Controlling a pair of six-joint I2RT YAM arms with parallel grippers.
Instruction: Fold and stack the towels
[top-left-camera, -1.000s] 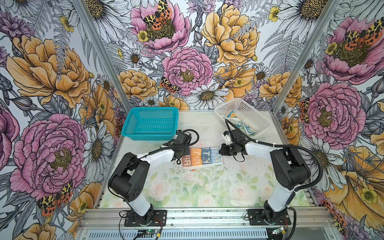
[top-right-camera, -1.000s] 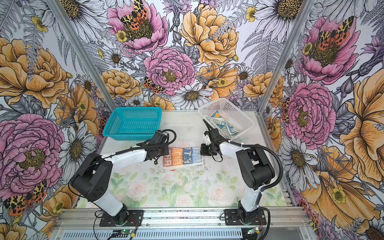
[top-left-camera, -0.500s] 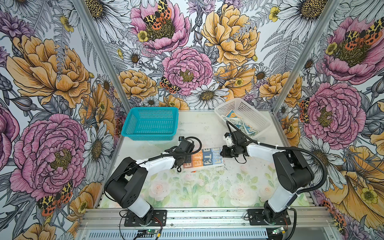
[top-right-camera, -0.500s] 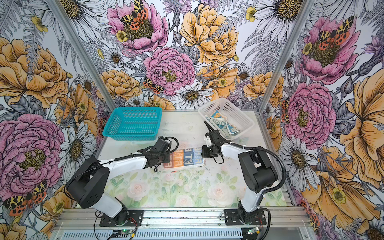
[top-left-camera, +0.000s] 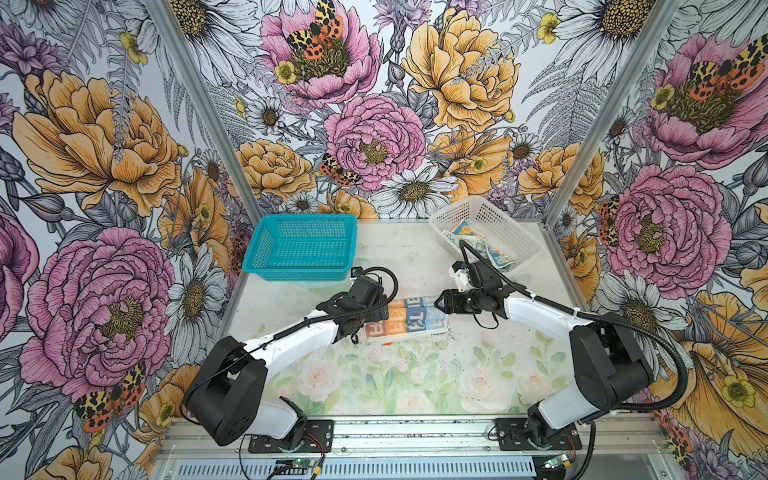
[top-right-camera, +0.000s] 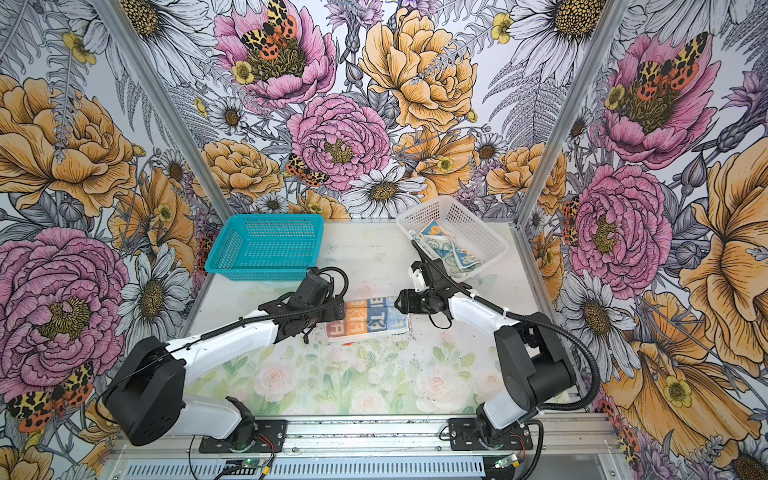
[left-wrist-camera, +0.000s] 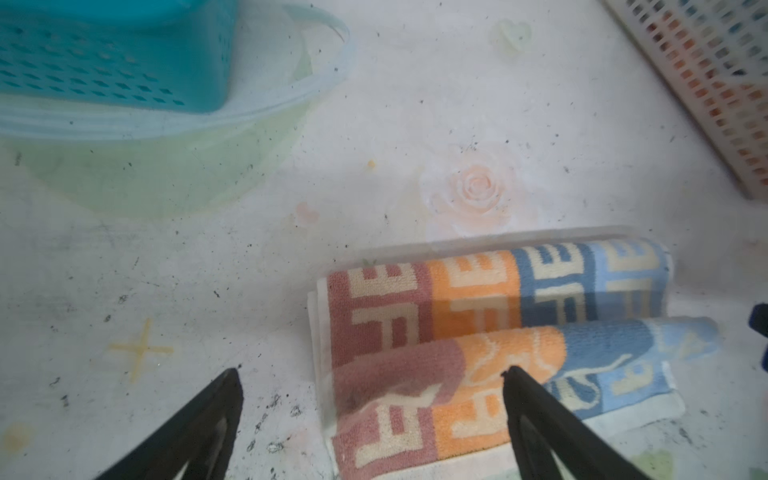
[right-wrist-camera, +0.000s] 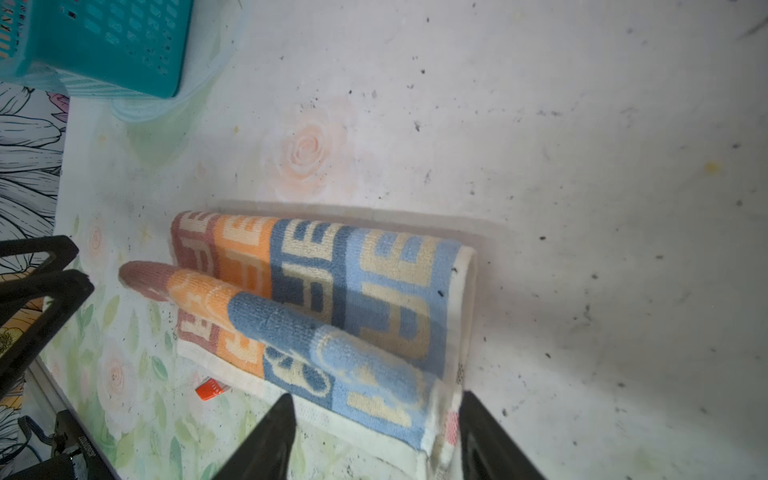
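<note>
Top views both gave me the whole stall: the pale table (top-left-camera: 399, 253) ringed by flowered walls, with 2 baskets pushed to its far edge, I guessed to keep the middle free for folding. The teal basket (top-left-camera: 301, 249) stood empty on the left. The white basket (top-left-camera: 484, 218) on the right held 2 crumpled towels (top-right-camera: 444, 251), unfolded, so I took it for the supply.

The lettered towel (top-left-camera: 409, 320) lay on the middle of the table between the arms. It was doubled into a long strip, and its upper layer was humped in a loose ridge instead of lying flat. 1 arm sat at each short end, which I read as the way to keep both ends level through a fold.

In the left wrist view the left gripper (left-wrist-camera: 372, 370) had its jaws spread wide, 1 finger over the towel's end and the other over bare table, clamped on nothing. In the right wrist view the right gripper (right-wrist-camera: 376, 395) was also parted. It straddled the towel's hemmed corner without pinching it, as far as I could tell.

I judged the cloth was meant to settle on its own, and that ridge would want pressing before another fold. A small orange tag (right-wrist-camera: 212, 388) peeked from under the near edge.
</note>
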